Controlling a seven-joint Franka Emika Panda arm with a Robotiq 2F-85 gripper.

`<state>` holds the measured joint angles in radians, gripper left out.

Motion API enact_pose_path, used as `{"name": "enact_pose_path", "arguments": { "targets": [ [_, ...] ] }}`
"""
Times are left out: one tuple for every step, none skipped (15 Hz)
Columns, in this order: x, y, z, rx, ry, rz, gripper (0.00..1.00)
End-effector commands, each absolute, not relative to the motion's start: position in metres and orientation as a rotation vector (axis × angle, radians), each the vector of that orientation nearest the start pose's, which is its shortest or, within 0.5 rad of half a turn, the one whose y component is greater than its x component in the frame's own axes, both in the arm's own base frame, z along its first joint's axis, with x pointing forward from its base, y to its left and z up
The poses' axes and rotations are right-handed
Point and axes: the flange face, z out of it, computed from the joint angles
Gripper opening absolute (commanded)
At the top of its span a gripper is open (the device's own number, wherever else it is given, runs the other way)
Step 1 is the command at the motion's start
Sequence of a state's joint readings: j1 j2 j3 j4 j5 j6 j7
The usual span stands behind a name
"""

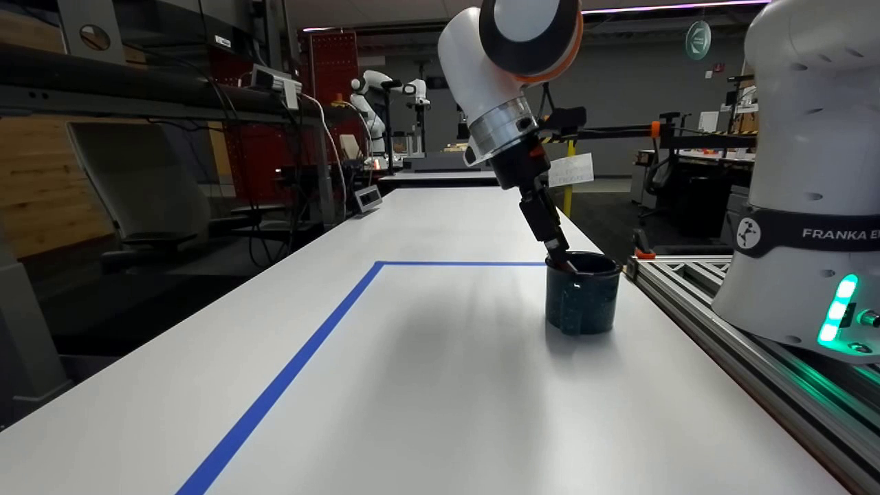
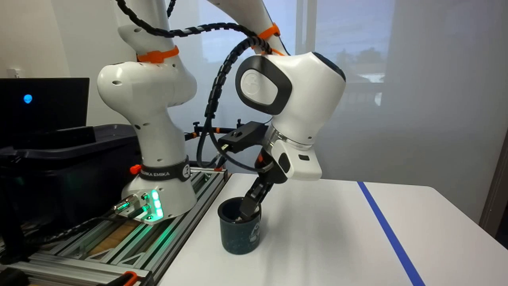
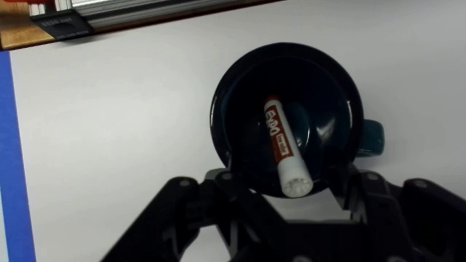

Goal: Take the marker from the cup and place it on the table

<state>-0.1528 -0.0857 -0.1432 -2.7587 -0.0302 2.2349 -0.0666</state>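
Observation:
The cup [image 1: 581,306] is a dark teal mug, upright on the white table [image 1: 426,357]; it also shows in an exterior view [image 2: 238,238] and in the wrist view [image 3: 327,83]. The marker [image 3: 278,134] is white with a red label and a reddish far end. It leans inside the cup, with its white end at the rim on the gripper's side. My gripper [image 3: 289,171] is open, with one finger on each side of the marker's white end. In both exterior views the tilted fingers [image 1: 560,254] [image 2: 249,208] reach into the cup's mouth and mostly hide the marker.
Blue tape [image 1: 295,371] marks a rectangle on the table; a strip shows in the wrist view [image 3: 14,163]. A metal rail [image 2: 198,220] with the robot's base runs along the table edge close to the cup. The cup's handle [image 3: 373,138] points sideways. A small device [image 1: 368,199] sits at the far edge.

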Motion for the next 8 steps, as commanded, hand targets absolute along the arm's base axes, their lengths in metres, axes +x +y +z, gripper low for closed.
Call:
{"name": "enact_pose_path", "arguments": {
  "targets": [
    [0.3250, -0.1009, 0.2125, -2.996, 0.292, 0.635, 0.39],
    [0.3266, -0.1009, 0.2137, -2.997, 0.292, 0.629, 0.29],
    [0.3279, -0.1005, 0.2138, -2.999, 0.290, 0.626, 0.22],
    [0.3288, -0.1000, 0.2148, -2.998, 0.287, 0.623, 0.17],
    [0.3296, -0.0994, 0.2156, -2.998, 0.285, 0.621, 0.18],
    [0.3303, -0.0985, 0.2167, -3.001, 0.283, 0.620, 0.21],
    [0.3307, -0.0977, 0.2171, -2.997, 0.279, 0.618, 0.18],
    [0.3310, -0.0972, 0.2174, -2.997, 0.278, 0.617, 0.06]
  ]
}}
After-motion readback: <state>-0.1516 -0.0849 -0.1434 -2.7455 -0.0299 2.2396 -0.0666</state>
